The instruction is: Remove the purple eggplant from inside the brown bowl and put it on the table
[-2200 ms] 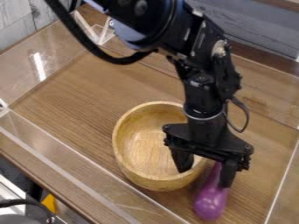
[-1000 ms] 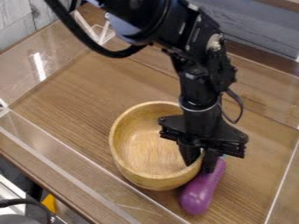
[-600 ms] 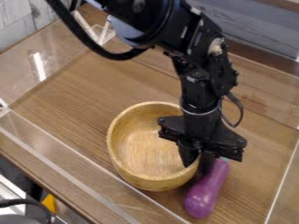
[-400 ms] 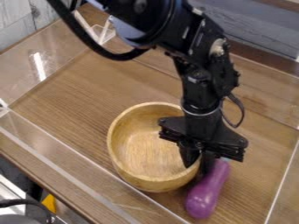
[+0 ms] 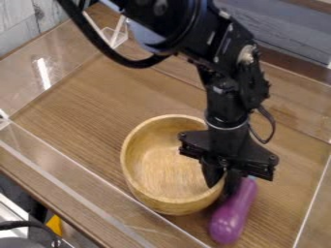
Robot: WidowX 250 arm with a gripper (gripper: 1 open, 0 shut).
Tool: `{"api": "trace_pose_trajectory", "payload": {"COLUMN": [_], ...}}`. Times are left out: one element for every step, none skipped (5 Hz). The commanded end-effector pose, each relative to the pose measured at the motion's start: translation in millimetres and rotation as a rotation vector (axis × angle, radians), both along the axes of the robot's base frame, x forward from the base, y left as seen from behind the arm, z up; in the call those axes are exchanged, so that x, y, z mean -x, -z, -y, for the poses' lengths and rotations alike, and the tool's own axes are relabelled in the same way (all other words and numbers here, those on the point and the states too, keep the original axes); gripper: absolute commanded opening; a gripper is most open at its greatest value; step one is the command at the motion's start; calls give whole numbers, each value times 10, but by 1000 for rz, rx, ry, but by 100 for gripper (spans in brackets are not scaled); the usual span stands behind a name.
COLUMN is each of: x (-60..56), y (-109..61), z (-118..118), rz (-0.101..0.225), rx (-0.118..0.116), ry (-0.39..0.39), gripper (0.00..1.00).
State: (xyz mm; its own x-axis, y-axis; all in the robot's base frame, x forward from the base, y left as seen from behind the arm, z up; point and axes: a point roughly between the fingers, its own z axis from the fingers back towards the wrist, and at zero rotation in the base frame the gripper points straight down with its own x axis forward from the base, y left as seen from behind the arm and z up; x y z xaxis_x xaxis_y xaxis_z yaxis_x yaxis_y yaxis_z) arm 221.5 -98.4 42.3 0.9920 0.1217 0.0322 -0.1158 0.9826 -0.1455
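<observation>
Purple and glossy, one toy eggplant (image 5: 230, 219) is lying outside the one bowl (image 5: 151, 172), just beside its rim, on the one table (image 5: 97, 111). One black claw (image 5: 224, 182) is reaching down from one arm (image 5: 223, 82), and its tips are sitting over the side of the bowl nearest the eggplant. Relative to the claw, the eggplant is stretching out below it in the view, its plump end pointing away and its narrower end reaching up close to the tips, partly hidden by them. Whether the claw is spread, pressed together or pinching something, the view is not showing clearly enough to tell. Smooth, rounded skin is catching a little light along the eggplant. Light-brown wood is forming the round, hollow bowl, with a thick curved rim circling its smooth inside. Brown wood grain is running across the flat tabletop, and clear walls are bordering it. One black cable (image 5: 104, 46) is curving beside the arm, whose dark parts are looking blocky and hard-edged.
</observation>
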Motion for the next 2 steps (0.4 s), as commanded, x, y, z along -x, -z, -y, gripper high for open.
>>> {"api": "trace_pose_trajectory", "payload": {"x": [20,26], "y": [-8,-3], "z": [76,91], "rz": [-1,-5], "rx": [4,4], "ry": [11,12], "gripper": [0,0]}}
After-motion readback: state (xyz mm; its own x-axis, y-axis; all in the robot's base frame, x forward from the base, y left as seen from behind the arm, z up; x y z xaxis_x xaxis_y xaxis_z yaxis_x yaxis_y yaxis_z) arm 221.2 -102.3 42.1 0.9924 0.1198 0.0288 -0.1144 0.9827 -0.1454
